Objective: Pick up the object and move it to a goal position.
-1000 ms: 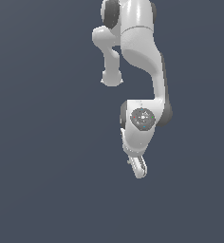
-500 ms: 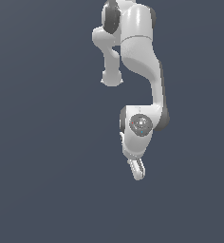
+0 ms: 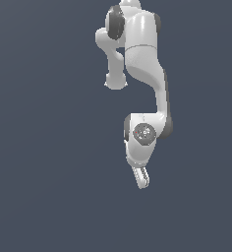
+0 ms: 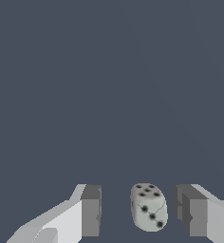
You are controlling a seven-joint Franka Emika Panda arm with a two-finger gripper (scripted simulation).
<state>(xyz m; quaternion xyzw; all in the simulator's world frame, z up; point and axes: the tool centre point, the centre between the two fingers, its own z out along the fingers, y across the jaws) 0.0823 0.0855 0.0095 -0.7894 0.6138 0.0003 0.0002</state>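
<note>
One pale die [image 4: 148,207] with black pips sits between the two grey finger pads [image 4: 90,211] in the wrist view, nearer one pad, with gaps on both sides. The gripper [image 4: 140,210] is spread wide and holds nothing. In the exterior view the white arm [image 3: 146,74] hangs downward, its gripper [image 3: 142,178] lowest; the die is not discernible there.

Flat, even simulator light, no cast shadows; renders coarse, perhaps slightly blurred.
</note>
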